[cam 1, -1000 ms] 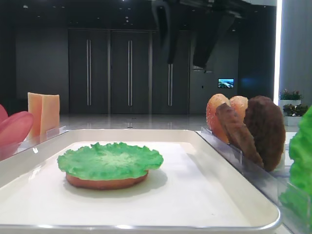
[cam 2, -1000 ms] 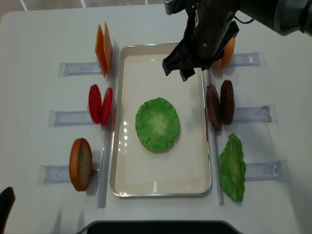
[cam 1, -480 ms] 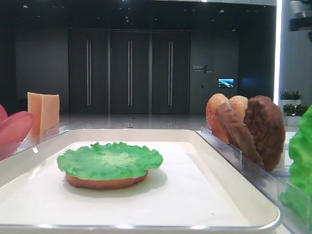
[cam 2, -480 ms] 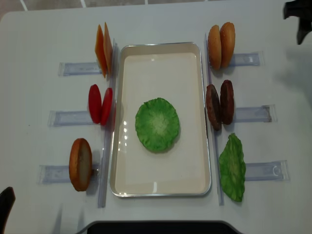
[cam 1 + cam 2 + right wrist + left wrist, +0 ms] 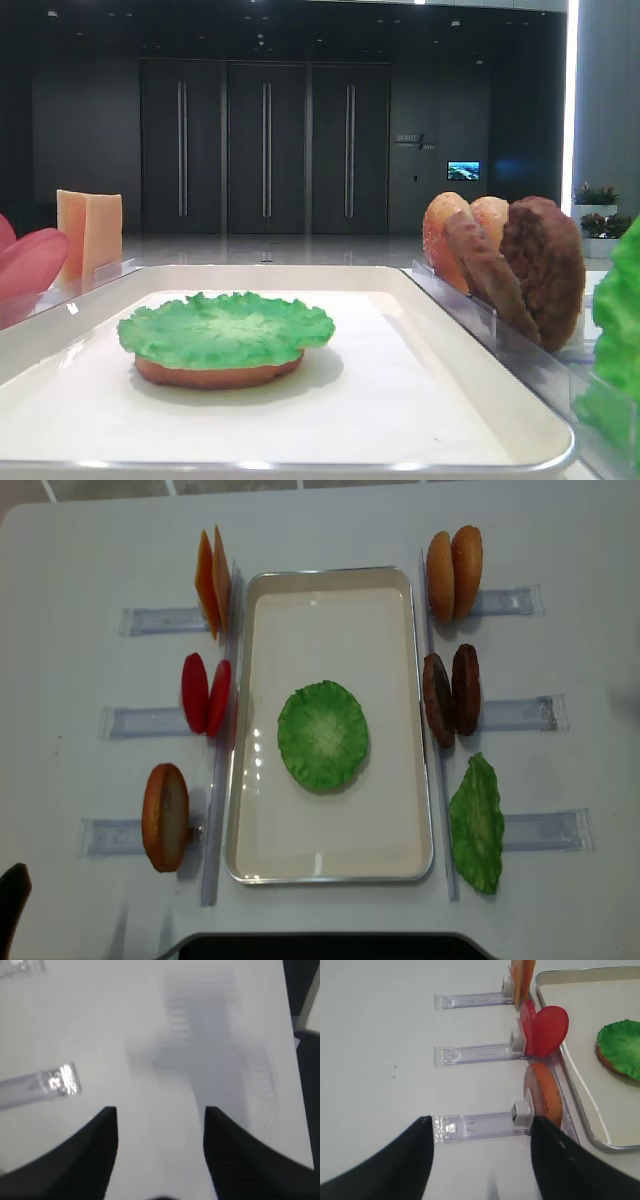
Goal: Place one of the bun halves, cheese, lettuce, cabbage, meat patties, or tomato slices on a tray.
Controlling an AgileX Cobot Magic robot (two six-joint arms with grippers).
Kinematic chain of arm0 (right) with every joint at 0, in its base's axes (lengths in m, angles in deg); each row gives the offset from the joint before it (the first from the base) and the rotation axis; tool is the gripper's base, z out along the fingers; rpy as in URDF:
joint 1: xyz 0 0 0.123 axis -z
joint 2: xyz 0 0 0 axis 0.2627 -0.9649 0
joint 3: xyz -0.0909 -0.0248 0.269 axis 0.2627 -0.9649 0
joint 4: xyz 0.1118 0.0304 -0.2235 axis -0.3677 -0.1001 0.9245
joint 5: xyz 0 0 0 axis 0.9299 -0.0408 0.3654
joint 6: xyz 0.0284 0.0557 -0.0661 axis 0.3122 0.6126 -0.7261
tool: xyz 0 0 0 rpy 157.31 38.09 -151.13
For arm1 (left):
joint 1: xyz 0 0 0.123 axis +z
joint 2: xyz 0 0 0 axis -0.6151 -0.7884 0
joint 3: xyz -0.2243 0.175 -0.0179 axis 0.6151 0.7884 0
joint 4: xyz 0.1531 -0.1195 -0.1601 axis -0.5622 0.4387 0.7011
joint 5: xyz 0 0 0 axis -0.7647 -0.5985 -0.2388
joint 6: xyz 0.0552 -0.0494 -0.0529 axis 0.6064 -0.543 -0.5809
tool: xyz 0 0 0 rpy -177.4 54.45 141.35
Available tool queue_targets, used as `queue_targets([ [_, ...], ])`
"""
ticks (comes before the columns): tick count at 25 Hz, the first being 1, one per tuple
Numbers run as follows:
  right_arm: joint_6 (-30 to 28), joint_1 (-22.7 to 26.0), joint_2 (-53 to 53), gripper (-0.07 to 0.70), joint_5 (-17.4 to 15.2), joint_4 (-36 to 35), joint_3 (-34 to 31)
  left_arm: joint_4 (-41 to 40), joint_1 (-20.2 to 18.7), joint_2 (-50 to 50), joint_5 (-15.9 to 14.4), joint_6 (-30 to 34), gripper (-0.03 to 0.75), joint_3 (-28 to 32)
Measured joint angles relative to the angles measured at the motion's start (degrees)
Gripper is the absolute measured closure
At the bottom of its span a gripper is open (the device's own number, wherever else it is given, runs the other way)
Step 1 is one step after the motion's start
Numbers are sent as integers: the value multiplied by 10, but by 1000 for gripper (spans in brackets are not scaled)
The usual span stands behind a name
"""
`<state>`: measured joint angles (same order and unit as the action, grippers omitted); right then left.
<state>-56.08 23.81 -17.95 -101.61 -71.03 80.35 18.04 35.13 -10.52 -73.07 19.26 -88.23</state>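
Note:
The white tray (image 5: 330, 610) lies mid-table with a green lettuce leaf (image 5: 323, 734) resting on a bun half (image 5: 218, 374). Left of it stand cheese (image 5: 212, 580), tomato slices (image 5: 205, 693) and a bun half (image 5: 165, 816). On its right are two bun halves (image 5: 453, 572), meat patties (image 5: 451, 698) and another lettuce leaf (image 5: 477, 825). My left gripper (image 5: 481, 1120) is open and empty, high above the table, short of the holder of the left bun half (image 5: 543, 1094). In its wrist view my right gripper (image 5: 161, 1110) is open and empty above bare table; neither exterior view shows it.
Clear side holders (image 5: 165, 620) run outward from both long sides of the tray. One holder's end (image 5: 60, 1081) lies left of my right gripper. The table's right edge (image 5: 295, 1045) is close on that gripper's right.
My right arm, which hung over the tray's far right corner, has swung away to the right and left the overhead view. The lettuce-topped bun half has not moved.

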Motion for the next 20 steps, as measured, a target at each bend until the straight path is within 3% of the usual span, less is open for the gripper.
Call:
queue_targets([
  [5, -1, 0, 221, 261, 4, 0, -168, 0, 0, 0, 0, 0, 244, 0],
  [9, -1, 0, 396, 261, 15, -6, -261, 0, 0, 0, 0, 0, 244, 0],
  [16, -41, 0, 587, 261, 34, -49, -378, 0, 0, 0, 0, 0, 244, 0],
  [20, -64, 0, 666, 261, 34, -57, -413, 0, 0, 0, 0, 0, 244, 0],
])
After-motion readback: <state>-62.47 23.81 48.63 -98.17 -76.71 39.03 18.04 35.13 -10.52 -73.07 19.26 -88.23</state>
